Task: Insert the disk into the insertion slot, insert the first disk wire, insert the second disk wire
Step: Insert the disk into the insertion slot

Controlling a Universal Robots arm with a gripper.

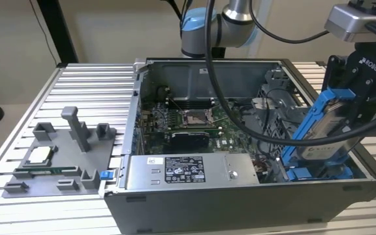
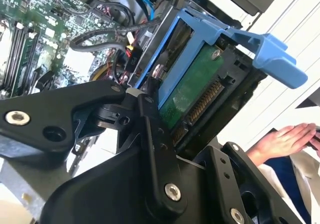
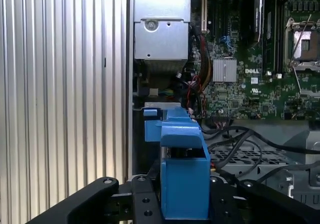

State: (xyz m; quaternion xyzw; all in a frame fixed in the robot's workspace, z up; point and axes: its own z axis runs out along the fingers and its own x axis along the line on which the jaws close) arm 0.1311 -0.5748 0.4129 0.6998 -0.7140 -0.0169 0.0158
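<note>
The end effector [image 1: 340,113] is closed on the disk [image 1: 317,139], holding it steeply tilted. Its long axis points down towards the insertion slot [image 1: 313,174], close below in the computer case [image 1: 240,200], at the exterior view's right.

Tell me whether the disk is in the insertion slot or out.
Out: the gripper holds the disk tilted above the insertion slot, not seated.

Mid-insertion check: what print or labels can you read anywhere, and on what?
Power-supply box: white label, print too small to read.
Disk, held by the gripper: white label, print blurred.
Gripper body: white brand lettering, nothing else.
Motherboard: white brand mark; other markings too tiny to read.
</note>
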